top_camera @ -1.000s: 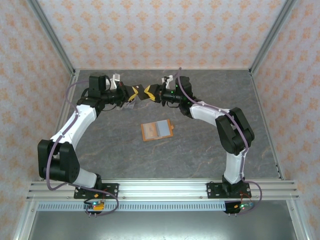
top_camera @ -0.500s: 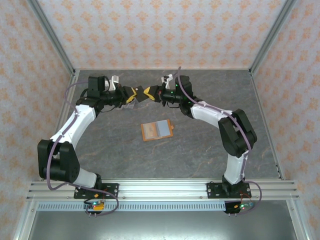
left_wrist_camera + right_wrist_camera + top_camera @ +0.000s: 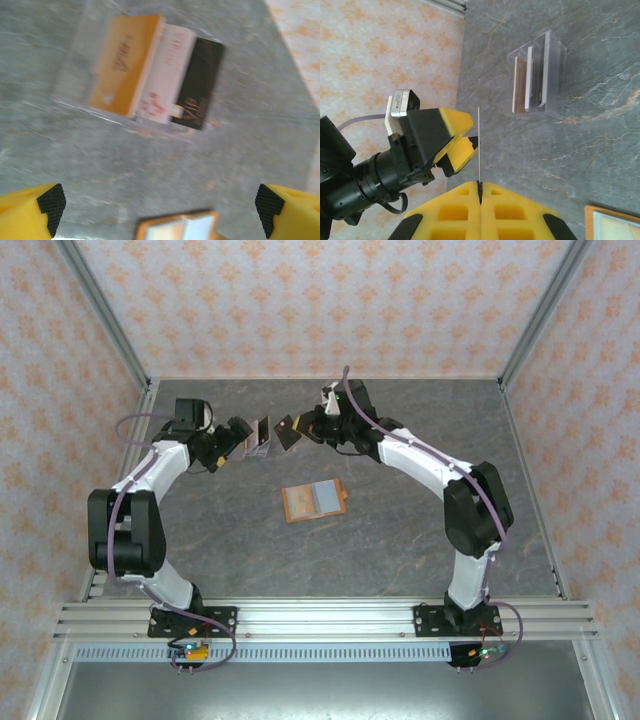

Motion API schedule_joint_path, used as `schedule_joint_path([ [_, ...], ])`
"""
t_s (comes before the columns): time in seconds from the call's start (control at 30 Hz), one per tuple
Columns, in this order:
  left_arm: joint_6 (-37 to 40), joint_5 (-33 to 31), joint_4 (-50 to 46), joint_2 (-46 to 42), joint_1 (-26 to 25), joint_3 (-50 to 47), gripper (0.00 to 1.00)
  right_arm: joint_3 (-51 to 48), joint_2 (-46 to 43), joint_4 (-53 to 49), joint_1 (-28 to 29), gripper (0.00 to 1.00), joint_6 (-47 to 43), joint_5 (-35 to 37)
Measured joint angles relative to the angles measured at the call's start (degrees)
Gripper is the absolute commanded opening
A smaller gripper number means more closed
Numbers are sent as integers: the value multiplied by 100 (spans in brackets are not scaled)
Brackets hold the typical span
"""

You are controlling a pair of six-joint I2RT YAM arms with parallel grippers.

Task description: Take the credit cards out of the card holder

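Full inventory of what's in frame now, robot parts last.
cards in stand: 3, orange-brown, whitish, black; upright in clear stand
held card: 1, dark, edge-on; pinched by right gripper
clear stand: 1, transparent; left of centre, toward back of table
card holder: 1, orange rim, pale grey face; flat mid-table
table: 1, grey stone-look; under everything
left gripper: 1, yellow and black; open, near stand
right gripper: 1, yellow and black; shut on held card

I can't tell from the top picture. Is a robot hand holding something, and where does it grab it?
The right gripper pinches a thin card by one end, between its fingertips. The left gripper is open and holds nothing.
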Motion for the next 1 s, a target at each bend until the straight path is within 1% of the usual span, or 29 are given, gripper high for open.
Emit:
schedule_joint_path([
  [0.1, 157, -258, 107, 509, 9, 232, 100, 144, 236, -245, 44, 0, -177, 144],
  [0.23, 339, -354, 348, 1189, 11, 706, 94, 236, 507, -577, 68, 0, -363, 267],
  [0.33, 409, -348, 514, 1508, 11, 1003, 88, 258, 573, -741, 68, 0, -446, 337],
  [0.63, 446, -295, 667, 2306, 9, 1698, 88, 306, 573, -848, 68, 0, -544, 356],
  [0.73, 435, -146, 664, 2428, 22, 1733, 88, 306, 573, -866, 68, 0, -581, 402],
  [0.87, 369, 299, 765, 2437, 37, 1692, 88, 337, 573, -1016, 68, 0, -756, 612],
  [1.0, 238, 737, 1051, 2428, 35, 1386, 88, 553, 573, -1296, 68, 0, -1104, 953],
])
